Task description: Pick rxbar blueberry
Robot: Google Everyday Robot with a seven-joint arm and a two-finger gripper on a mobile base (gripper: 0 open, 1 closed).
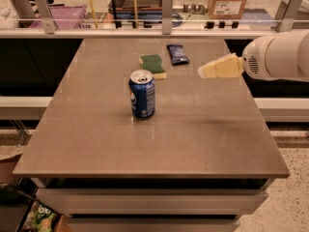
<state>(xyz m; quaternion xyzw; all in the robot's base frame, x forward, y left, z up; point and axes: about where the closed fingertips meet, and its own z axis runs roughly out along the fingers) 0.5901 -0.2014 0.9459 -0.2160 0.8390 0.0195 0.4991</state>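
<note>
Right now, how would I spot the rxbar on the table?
Look to the far edge of the brown table, beyond the can. Right of the sponge lies the rxbar, with the gripper hovering off to its right. It is the flat dark navy wrapper, not the tall can or green sponge.

I seem to be in an office or lab workspace. A glass partition (120, 13) on metal posts (167, 11) crosses the top of the frame, with a cardboard box (229, 1) behind it and speckled floor (294, 197) at lower right. My gripper (203, 71) hangs over the right side of the table (193, 139).
</note>
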